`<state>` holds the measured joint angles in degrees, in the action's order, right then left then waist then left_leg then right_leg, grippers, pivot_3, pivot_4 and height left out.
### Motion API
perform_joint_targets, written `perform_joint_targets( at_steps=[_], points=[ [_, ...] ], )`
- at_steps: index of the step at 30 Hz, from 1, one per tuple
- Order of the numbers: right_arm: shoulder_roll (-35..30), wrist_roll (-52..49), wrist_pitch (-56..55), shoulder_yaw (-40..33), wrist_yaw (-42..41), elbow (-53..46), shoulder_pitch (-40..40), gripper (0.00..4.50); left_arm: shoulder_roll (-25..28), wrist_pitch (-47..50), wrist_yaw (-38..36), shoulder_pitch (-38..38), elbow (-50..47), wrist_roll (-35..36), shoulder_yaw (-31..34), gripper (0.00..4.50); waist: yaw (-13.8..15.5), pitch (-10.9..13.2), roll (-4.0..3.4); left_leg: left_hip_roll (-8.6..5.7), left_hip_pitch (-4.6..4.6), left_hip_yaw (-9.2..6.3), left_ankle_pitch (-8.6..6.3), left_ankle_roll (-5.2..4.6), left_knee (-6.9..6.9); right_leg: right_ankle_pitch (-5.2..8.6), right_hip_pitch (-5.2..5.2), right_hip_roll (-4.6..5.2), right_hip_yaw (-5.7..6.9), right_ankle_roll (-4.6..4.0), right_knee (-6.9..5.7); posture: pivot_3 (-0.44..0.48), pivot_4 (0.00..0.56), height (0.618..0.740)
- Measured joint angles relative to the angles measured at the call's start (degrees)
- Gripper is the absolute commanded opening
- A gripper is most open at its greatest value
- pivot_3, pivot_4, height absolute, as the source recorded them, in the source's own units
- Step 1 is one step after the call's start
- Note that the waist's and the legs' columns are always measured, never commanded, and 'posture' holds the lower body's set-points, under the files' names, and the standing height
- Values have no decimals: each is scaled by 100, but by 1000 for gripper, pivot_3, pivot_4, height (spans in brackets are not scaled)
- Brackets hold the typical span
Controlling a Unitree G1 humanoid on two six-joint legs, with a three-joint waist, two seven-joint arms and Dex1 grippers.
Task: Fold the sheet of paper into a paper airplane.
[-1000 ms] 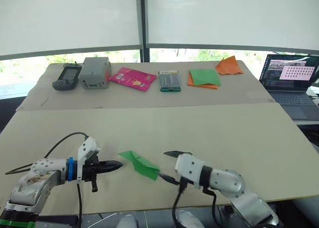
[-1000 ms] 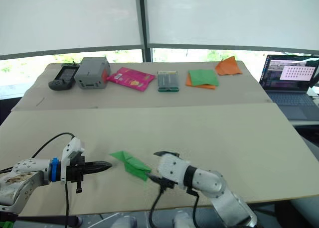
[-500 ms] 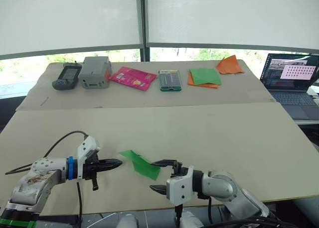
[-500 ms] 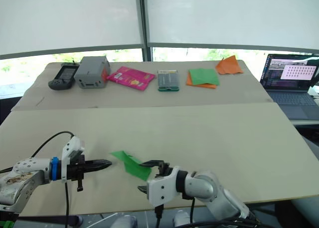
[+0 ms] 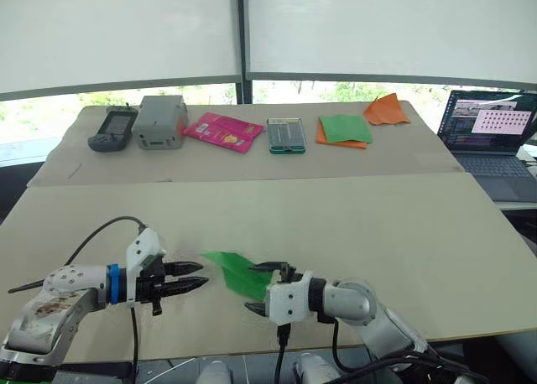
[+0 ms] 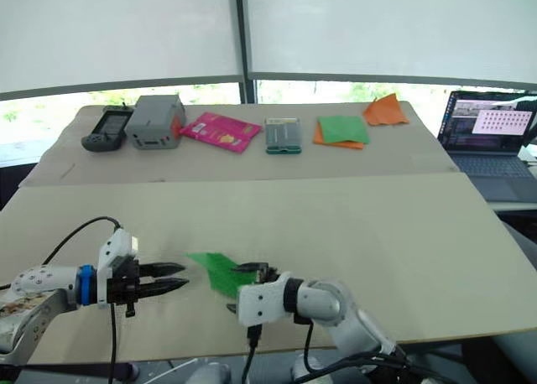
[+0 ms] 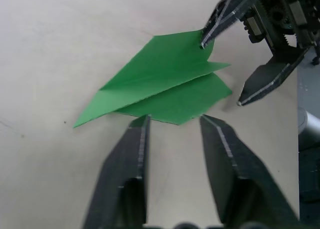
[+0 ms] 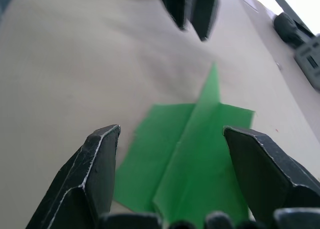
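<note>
Folding looks nearly finished: my right gripper (image 5: 262,288) straddles the paper airplane (image 7: 159,87) wide open, my left gripper (image 5: 198,276) parted alongside; next I must pinch its spine.

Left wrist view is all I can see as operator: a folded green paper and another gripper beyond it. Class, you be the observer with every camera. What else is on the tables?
Observer: On the far table, a green sheet lies stacked on an orange sheet.
Operator: Is the right gripper open?
Observer: Yes. In its own wrist view the right gripper has its fingers spread wide, straddling the paper airplane.
Operator: Anything to the robot's right?
Observer: An open laptop stands past the table's right end, screen lit.
</note>
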<state>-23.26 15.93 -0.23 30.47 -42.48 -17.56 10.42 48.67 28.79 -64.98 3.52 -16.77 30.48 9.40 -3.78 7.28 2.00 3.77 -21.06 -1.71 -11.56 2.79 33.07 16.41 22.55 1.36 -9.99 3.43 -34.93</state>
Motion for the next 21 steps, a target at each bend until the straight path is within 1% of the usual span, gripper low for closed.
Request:
perform_joint_targets(
  at_steps=[2,5,14,19,21],
  points=[
    [92,-174,313,-86,-45,-18,30,3667,1,-7,1,-1,-41,5,51,3532,-5,1,-1,0,0,0,0,0,0,0,0,0,0,0,0,0,150,740],
    [186,-306,688,-168,-104,-26,111,3667,2,-27,16,-9,-42,7,89,4483,-8,1,-4,0,0,0,1,-1,0,0,-1,-1,0,0,-2,0,150,740],
    [271,-316,950,-184,17,96,218,3667,-17,-184,153,-41,-42,-18,83,4483,-10,-1,-5,0,1,0,1,-2,0,-1,-3,-1,0,0,-3,0,150,740],
    [415,-371,1301,-220,105,209,218,3667,-27,-237,191,-52,-41,-22,71,4483,-12,-2,-5,0,1,0,2,-3,0,-1,-4,-1,0,-1,-5,0,150,740],
    [421,-379,1421,-221,113,213,218,3133,-29,-238,199,-52,-41,-22,63,4500,-14,-2,-6,0,1,0,2,-3,0,-1,-5,-1,0,-1,-5,0,150,740]
  ],
)
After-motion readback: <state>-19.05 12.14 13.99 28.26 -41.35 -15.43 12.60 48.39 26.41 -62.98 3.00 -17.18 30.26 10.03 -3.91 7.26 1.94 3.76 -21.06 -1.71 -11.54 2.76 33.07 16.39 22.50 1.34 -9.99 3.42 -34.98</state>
